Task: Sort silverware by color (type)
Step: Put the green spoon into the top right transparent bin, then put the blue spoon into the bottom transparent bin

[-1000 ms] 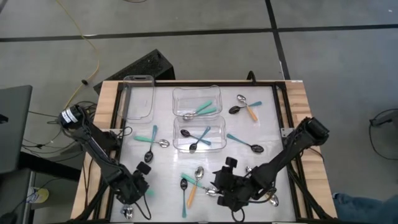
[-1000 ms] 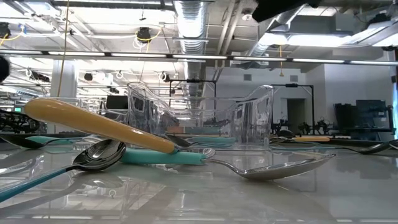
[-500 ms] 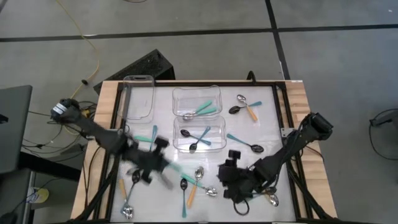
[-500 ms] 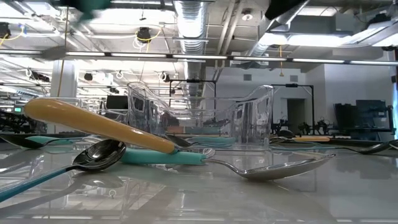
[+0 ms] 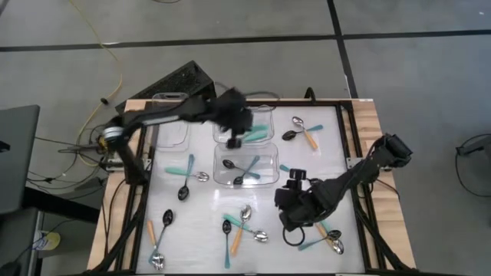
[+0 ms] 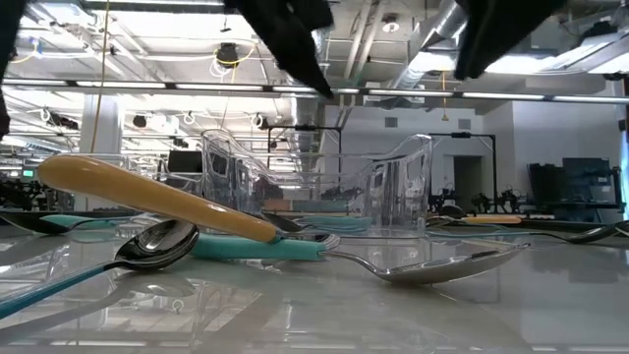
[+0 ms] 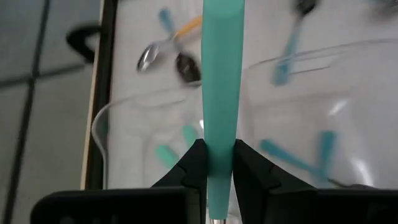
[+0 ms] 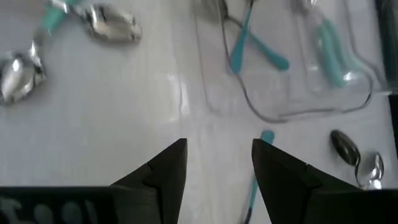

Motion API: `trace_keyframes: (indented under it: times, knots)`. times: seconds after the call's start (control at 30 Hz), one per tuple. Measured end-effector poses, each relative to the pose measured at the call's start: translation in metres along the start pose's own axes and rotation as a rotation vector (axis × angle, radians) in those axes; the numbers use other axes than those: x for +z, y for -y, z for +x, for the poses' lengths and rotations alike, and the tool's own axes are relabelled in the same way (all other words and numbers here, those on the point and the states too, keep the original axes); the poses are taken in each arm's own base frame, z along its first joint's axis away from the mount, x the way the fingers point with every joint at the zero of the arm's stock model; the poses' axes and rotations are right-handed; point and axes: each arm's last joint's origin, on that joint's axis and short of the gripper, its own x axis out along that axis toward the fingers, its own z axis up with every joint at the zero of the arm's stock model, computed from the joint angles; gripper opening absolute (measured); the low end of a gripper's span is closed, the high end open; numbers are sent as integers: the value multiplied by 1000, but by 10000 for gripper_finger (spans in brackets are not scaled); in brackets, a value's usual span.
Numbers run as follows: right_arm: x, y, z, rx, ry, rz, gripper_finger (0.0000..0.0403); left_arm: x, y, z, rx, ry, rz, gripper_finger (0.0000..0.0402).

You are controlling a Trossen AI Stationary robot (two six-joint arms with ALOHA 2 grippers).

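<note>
the left gripper (image 5: pixel 236 129) hangs over the far clear tub (image 5: pixel 242 126), its two fingers (image 7: pixel 194 163) pinched tight on a teal-handled spoon (image 7: pixel 221 93) whose handle sticks straight out ahead of them. just beneath it, inside that tub, lie two more teal-handled spoons (image 5: pixel 250 133); the next tub (image 5: pixel 247 165), on the near side of the gripper, holds two teal spoons crossed (image 5: pixel 245 169), and a third, bare tub (image 5: pixel 172 119) stands off to the gripper's left-arm side. past the far tub, toward the right arm, a black spoon and an orange-handled spoon (image 5: pixel 301 132) lie together on the table (image 5: pixel 199 215). the right gripper (image 5: pixel 295 201) hovers low over the white table nearer the front, fingers (image 8: pixel 165 168) spread apart with nothing between them. ahead of it a teal spoon with a dark bowl (image 5: pixel 303 177) lies beside the tub, and behind it a cluster of silver spoons (image 5: pixel 247 224) with teal and orange handles rests on the table, seen up close in the low view as an orange handle (image 6: pixel 157 197) lying over a teal one. no writing or label can be read on anything.
</note>
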Motion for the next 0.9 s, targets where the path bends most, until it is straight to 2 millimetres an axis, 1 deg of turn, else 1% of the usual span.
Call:
trace_keyframes:
  times: [0.07, 0.13, 0.27, 0.37, 0.43, 0.5, 0.57, 0.63, 0.73, 0.83, 0.9]
  knots:
    - [-4, 7, -3, 25, -27, -11, 203, -2, -19, 19, -7, -53, -45, 33]
    - [-9, 21, -6, 68, -24, -1, 203, -8, -32, 35, -53, -93, -83, 33]
    - [-32, 54, -8, 166, 72, 107, 203, -27, -45, 63, -99, -166, -131, 33]
    - [-51, 70, -6, 234, 217, 223, 203, -37, -51, 74, -101, -200, -147, 33]
    - [-62, 75, -3, 276, 314, 272, 203, -41, -55, 75, -97, -210, -160, 33]
    - [-72, 78, 0, 299, 384, 270, 203, -43, -57, 74, -94, -219, -167, 36]
    - [-80, 81, 2, 305, 426, 261, 203, -43, -57, 74, -85, -229, -166, 57]
    - [-83, 86, -1, 312, 446, 272, 203, -43, -56, 74, -86, -233, -156, 93]
    - [-81, 100, -22, 379, 499, 287, 203, -43, -56, 74, -65, -242, -143, 150]
    - [-76, 115, -46, 447, 583, 351, 203, -45, -58, 72, -31, -283, -47, 196]
    - [-76, 119, -55, 482, 610, 421, 203, -44, -62, 63, -31, -308, -17, 217]
